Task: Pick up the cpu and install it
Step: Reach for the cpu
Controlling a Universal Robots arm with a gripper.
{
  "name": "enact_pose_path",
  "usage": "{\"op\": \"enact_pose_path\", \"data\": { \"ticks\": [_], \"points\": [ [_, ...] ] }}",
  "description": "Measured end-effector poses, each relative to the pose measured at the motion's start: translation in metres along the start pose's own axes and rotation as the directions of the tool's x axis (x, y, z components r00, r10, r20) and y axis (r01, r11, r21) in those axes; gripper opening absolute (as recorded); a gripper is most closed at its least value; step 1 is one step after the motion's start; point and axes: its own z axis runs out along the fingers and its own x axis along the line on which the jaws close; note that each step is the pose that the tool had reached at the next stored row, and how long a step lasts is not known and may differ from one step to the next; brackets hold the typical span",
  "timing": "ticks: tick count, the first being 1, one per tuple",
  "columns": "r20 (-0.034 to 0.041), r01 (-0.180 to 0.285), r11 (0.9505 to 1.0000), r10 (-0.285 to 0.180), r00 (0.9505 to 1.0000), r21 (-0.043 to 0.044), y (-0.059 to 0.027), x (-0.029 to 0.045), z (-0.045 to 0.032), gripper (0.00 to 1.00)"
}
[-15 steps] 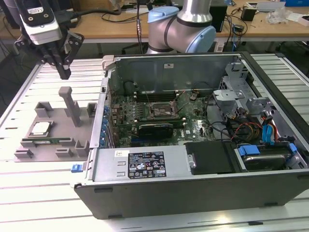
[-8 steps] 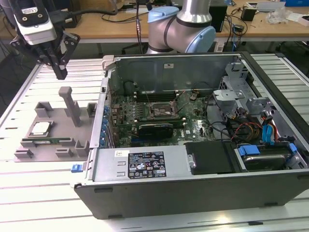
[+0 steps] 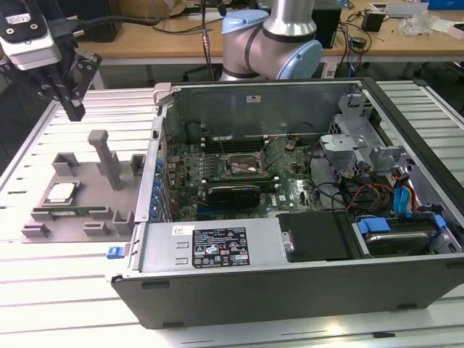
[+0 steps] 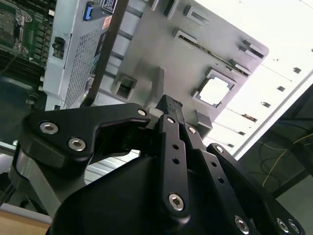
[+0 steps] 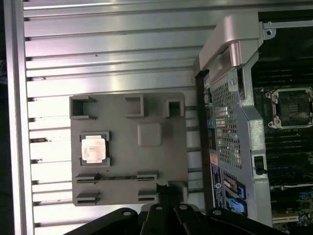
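Observation:
The cpu point(image 3: 59, 193) is a small silver square lying flat in a recess of the grey holder plate point(image 3: 83, 190) on the slatted table, at the exterior view's left. In both wrist views it glares bright point(image 4: 215, 91) point(image 5: 94, 148). My gripper point(image 3: 75, 113) hangs high above the table's far left corner, well above and behind the cpu, touching nothing. Its black fingers point(image 4: 172, 147) are pressed together with nothing between them, and the tips point(image 5: 164, 190) point toward the plate. The open motherboard socket point(image 3: 243, 165) point(image 5: 292, 107) sits inside the computer case.
The open computer case point(image 3: 217, 250) stands just beside the holder plate at the exterior view's right, its raised side wall point(image 5: 230, 98) between plate and motherboard. A tall grey post point(image 3: 106, 156) rises from the plate. A thin green memory stick point(image 3: 69, 212) lies along its near edge.

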Motion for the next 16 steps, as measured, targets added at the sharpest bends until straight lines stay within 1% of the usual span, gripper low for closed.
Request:
{"op": "enact_pose_path", "data": {
  "ticks": [2, 3, 5, 8, 12, 14, 16],
  "points": [
    [0.0001, 0.0, 1.0, 0.0, 1.0, 0.0, -0.0003, 0.0037, 0.0004, 0.11],
    [0.0, 0.0, 1.0, 0.0, 1.0, 0.0, -0.0006, 0.0073, 0.001, 0.11],
    [0.0, 0.0, 1.0, 0.0, 1.0, 0.0, -0.0008, 0.0103, 0.0016, 0.11],
    [0.0, 0.0, 1.0, 0.0, 1.0, 0.0, -0.0016, 0.0189, 0.0036, 0.11],
    [0.0, 0.0, 1.0, 0.0, 1.0, 0.0, -0.0021, 0.0253, 0.0052, 0.11],
    [0.0001, 0.0, 1.0, 0.0, 1.0, 0.0, -0.0026, 0.0304, 0.0065, 0.11],
    [0.0, 0.0, 1.0, 0.0, 1.0, 0.0, -0.0028, 0.0329, 0.0072, 0.11]
  ]
}}
